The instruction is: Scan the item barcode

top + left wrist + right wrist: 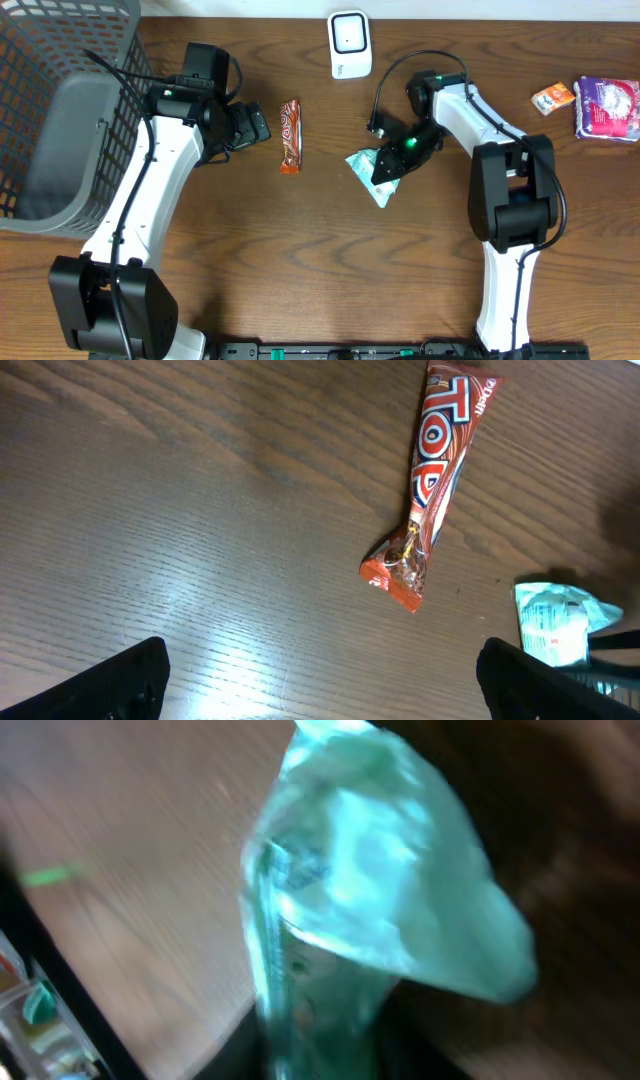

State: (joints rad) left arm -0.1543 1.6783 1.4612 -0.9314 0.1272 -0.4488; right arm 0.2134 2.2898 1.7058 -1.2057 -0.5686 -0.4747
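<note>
A teal packet lies on the wooden table right of centre. My right gripper is down on its right part. In the right wrist view the teal packet fills the frame, blurred, and runs down between the dark fingers of the right gripper, which are shut on it. The white barcode scanner stands at the back centre. My left gripper is open just left of a red-orange candy bar. In the left wrist view the candy bar lies ahead of the left gripper, nothing between its fingers.
A grey mesh basket takes up the far left. At the right edge lie a small orange pack and a purple-and-white pack. The teal packet also shows at the right of the left wrist view.
</note>
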